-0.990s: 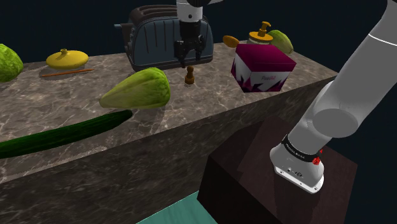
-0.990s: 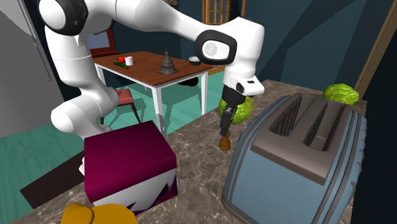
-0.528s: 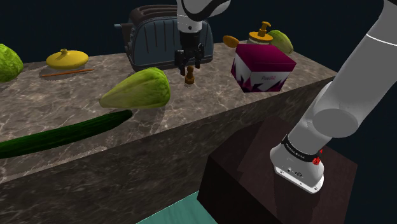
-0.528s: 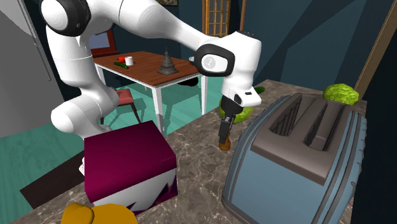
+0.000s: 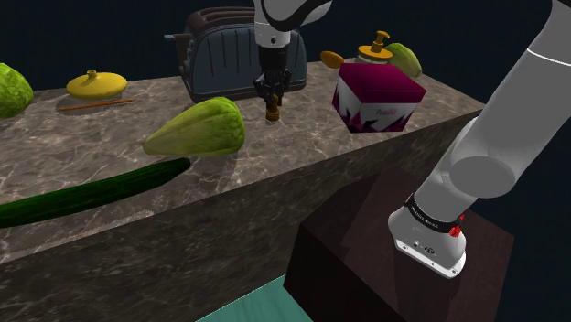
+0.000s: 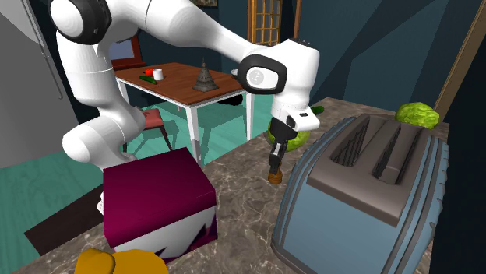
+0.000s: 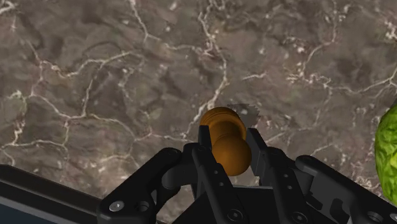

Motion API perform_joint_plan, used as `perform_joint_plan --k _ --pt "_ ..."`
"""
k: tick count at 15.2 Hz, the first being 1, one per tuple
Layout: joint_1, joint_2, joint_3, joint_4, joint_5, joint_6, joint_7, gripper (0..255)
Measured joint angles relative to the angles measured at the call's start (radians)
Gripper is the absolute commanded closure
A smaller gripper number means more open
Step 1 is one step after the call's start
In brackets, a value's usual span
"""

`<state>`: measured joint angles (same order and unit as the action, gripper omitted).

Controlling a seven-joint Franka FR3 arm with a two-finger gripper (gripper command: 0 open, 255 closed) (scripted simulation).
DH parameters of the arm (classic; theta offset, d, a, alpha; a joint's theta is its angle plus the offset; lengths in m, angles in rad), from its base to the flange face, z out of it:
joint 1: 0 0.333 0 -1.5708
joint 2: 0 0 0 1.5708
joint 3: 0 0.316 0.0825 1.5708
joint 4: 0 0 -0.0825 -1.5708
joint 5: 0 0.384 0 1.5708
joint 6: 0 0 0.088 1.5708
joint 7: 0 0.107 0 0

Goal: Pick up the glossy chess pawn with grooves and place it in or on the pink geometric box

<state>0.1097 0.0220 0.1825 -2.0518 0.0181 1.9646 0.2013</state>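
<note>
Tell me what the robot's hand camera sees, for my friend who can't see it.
The black gripper clasps a shiny brown chess pawn, seen from above. Beneath them lies a brown marble counter with white veins, and a green lettuce peeks in off to one side.

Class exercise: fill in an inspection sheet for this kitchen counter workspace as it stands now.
Surface: brown veined marble-patterned countertop.
Job's things: glossy brown chess pawn upright on the countertop; magenta box with white jagged pattern, apart from it.
Clutter: grey-blue toaster, pale green lettuce, long dark cucumber, yellow lid, orange pump bottle.
Grippers: black two-finger gripper, shut on the pawn.
Cables: nothing seen.
Surroundings: brown-topped table with white legs, teal floor.
</note>
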Motion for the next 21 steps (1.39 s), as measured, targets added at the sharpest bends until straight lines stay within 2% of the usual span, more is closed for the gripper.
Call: perform_joint_plan --k 9,21 --pt "0.000 -0.002 0.000 0.003 0.000 -0.006 0.000 255" --pt "-0.001 -0.044 -0.001 0.110 0.007 -0.154 -0.002 255"
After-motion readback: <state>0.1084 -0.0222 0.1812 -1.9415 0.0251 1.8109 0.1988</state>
